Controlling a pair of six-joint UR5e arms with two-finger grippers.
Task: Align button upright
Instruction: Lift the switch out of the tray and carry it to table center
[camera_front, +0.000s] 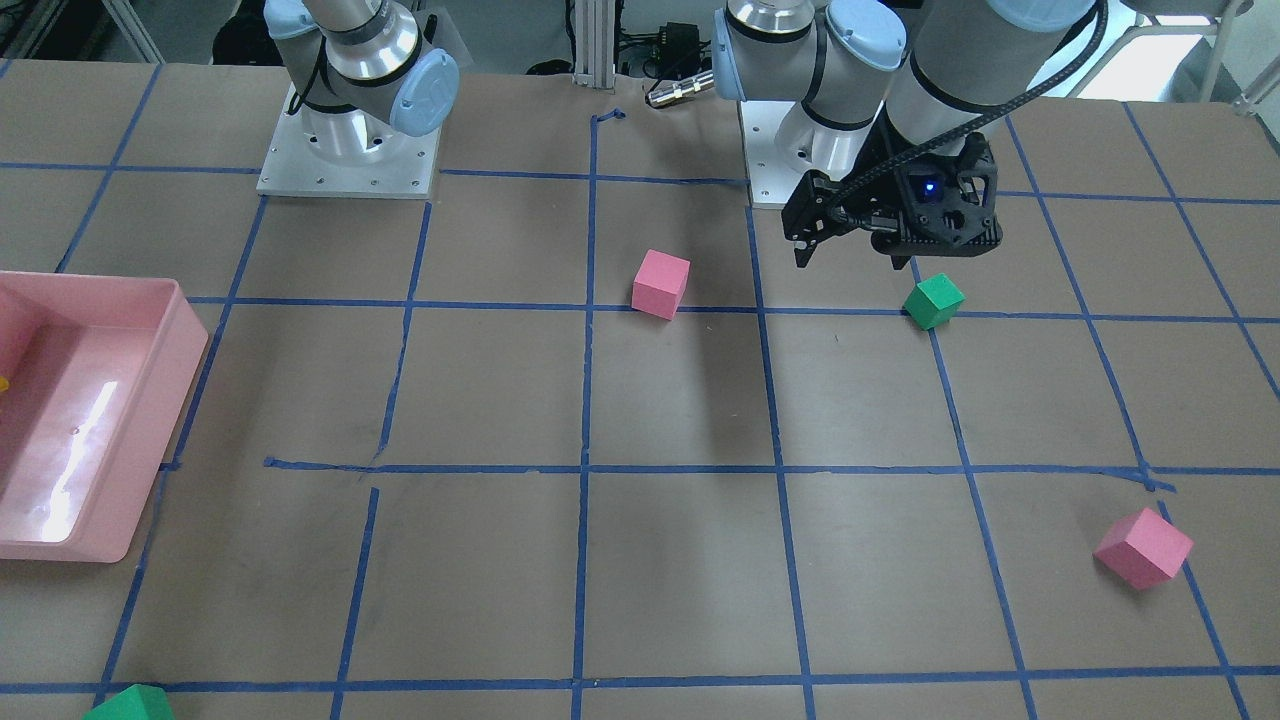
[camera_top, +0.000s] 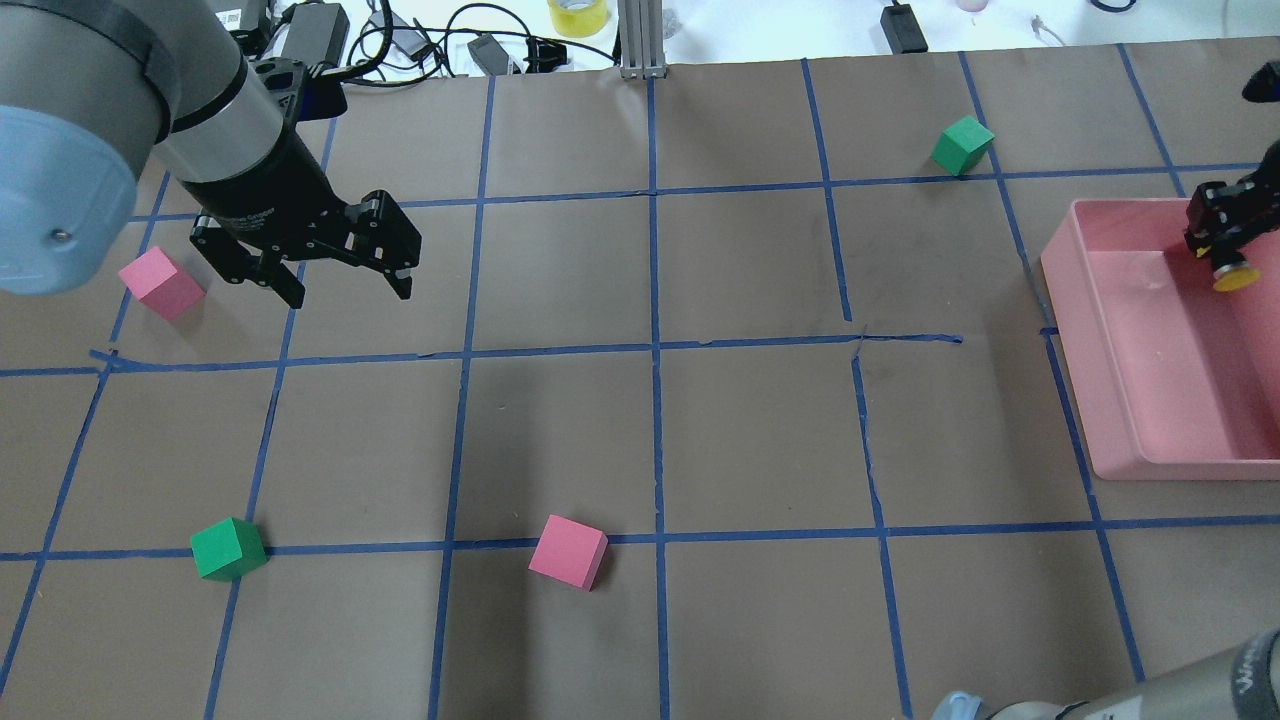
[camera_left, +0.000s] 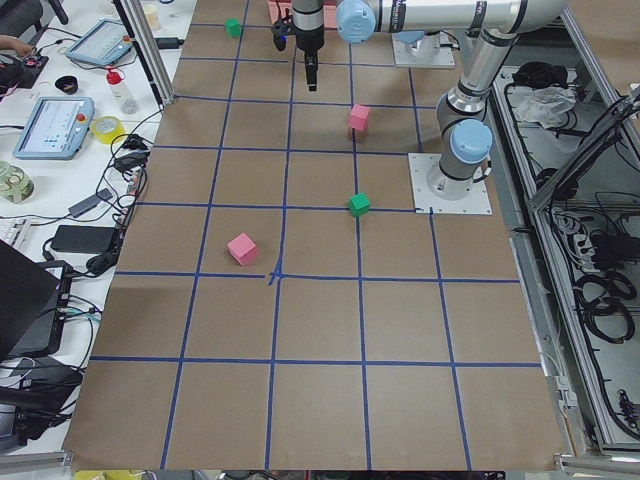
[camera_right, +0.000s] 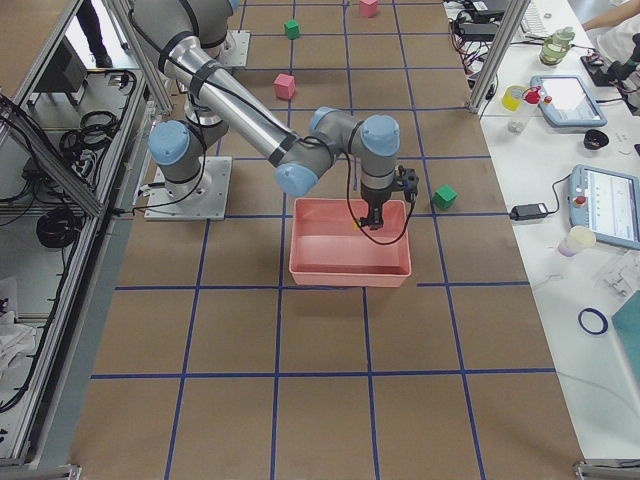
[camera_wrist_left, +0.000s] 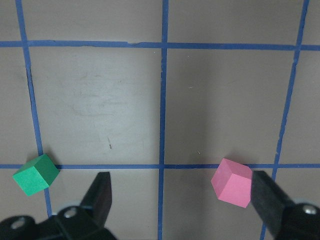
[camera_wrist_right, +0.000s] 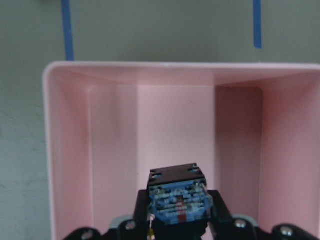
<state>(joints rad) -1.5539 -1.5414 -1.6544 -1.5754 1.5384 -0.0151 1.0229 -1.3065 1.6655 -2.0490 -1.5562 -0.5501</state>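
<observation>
The button (camera_top: 1231, 278), with its yellow cap and black body, is held over the far end of the pink tray (camera_top: 1065, 270). My right gripper (camera_top: 1222, 258) is shut on it. The right wrist view shows the button's black and blue end (camera_wrist_right: 177, 200) between the fingers, above the tray floor (camera_wrist_right: 175, 125). From the right side, the right gripper (camera_right: 372, 215) reaches over the tray (camera_right: 350, 272). My left gripper (camera_top: 350, 295) is open and empty, hovering above the table on the left. The left wrist view shows its fingers (camera_wrist_left: 102, 197) wide apart.
Pink cubes (camera_top: 160, 283) (camera_top: 568, 551) and green cubes (camera_top: 228, 548) (camera_top: 962, 144) lie scattered on the brown, blue-taped table. One green cube (camera_wrist_left: 35, 173) and one pink cube (camera_wrist_left: 231, 182) lie under the left gripper. Cables and gear sit beyond the far edge.
</observation>
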